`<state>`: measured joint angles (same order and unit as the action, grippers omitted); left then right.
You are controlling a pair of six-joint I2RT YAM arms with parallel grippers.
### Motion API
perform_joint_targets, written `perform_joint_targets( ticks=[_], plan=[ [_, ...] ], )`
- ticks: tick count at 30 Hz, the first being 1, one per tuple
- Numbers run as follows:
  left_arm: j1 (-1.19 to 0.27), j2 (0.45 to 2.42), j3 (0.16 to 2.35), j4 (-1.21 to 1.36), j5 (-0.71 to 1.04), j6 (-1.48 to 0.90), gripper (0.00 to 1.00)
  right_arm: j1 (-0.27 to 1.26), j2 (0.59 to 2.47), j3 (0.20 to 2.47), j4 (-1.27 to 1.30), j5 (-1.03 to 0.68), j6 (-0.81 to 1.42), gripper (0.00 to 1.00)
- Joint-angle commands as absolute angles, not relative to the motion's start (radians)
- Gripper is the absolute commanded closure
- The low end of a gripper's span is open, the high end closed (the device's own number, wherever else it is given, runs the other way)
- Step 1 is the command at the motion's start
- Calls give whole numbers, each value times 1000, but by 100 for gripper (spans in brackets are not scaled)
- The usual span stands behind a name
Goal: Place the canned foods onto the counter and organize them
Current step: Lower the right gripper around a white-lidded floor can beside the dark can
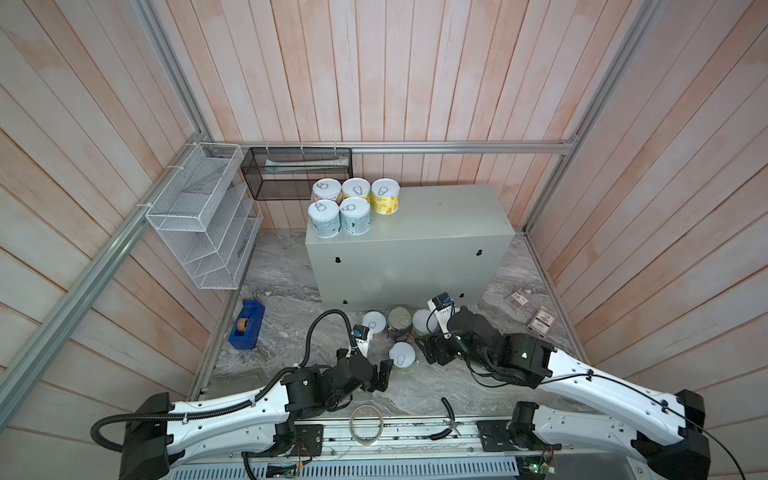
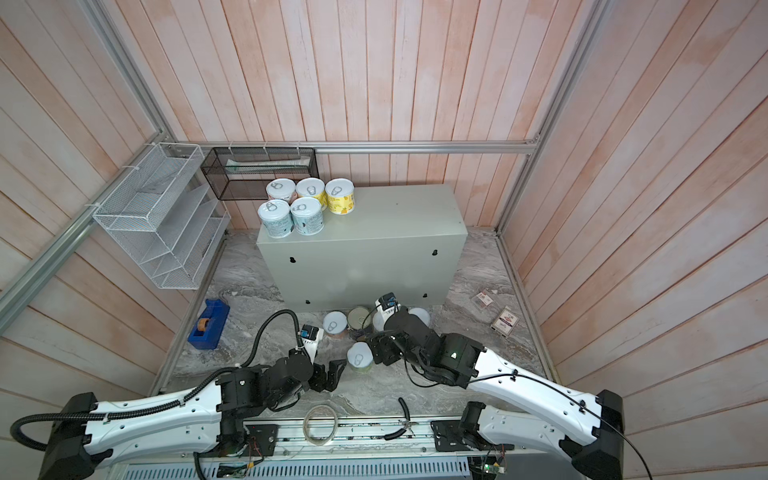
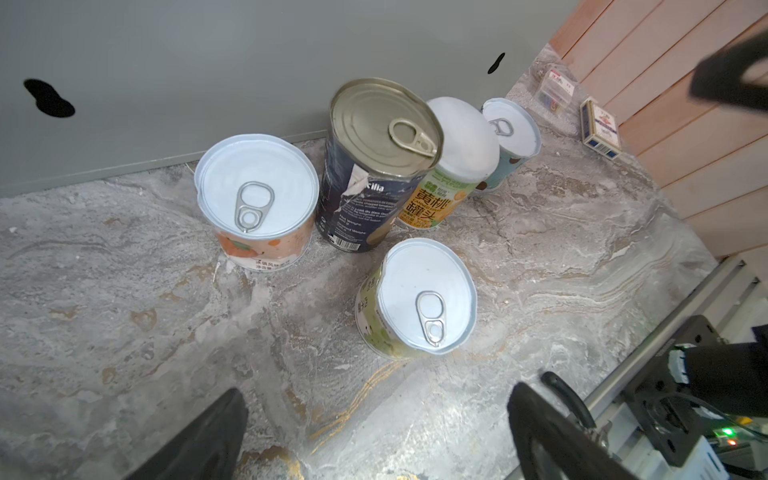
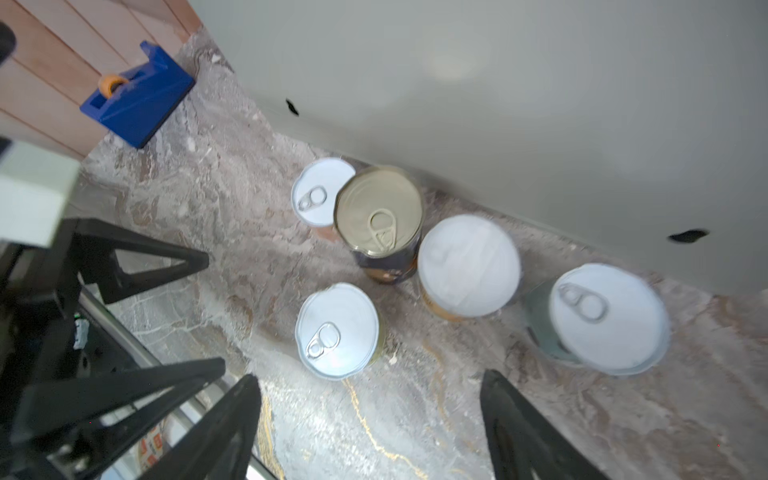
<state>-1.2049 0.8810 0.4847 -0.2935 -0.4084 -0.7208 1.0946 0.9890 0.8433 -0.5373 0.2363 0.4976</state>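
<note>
The grey-green counter (image 1: 415, 232) carries several cans (image 1: 355, 205) at its top left corner. On the marble in front of it stand an orange-label can (image 3: 257, 199), a taller navy can (image 3: 374, 166), a white-lidded can (image 4: 469, 266) and a teal can (image 4: 606, 316). A green-label can (image 1: 403, 356) stands alone, nearer me. My left gripper (image 3: 376, 395) is open just left of the green can, not touching it. My right gripper (image 4: 370, 380) is open just right of that can, with only bare marble between its fingers.
A blue tape dispenser (image 1: 247, 324) sits at the left wall. Two small card boxes (image 1: 542, 322) lie at the right. A white wire rack (image 1: 203, 216) and a black mesh basket (image 1: 299, 172) hang on the walls. A tape roll ring (image 1: 365, 424) and pliers (image 1: 449, 419) lie at the front rail.
</note>
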Motion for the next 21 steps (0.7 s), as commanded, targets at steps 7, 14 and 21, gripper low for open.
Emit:
perform_joint_targets(
  ticks=[7,14,21],
  plan=[
    [-1209,709,370,-293,-415,-852,0,1185,1050,649,-288,224,581,13],
    [-1209,708,369,-306,-430,-865,0,1184,1110,579,-127,211,540,11],
    [-1209,744,388,-318,-440,-874,0,1183,1244,605,-100,231,489,10]
  ],
)
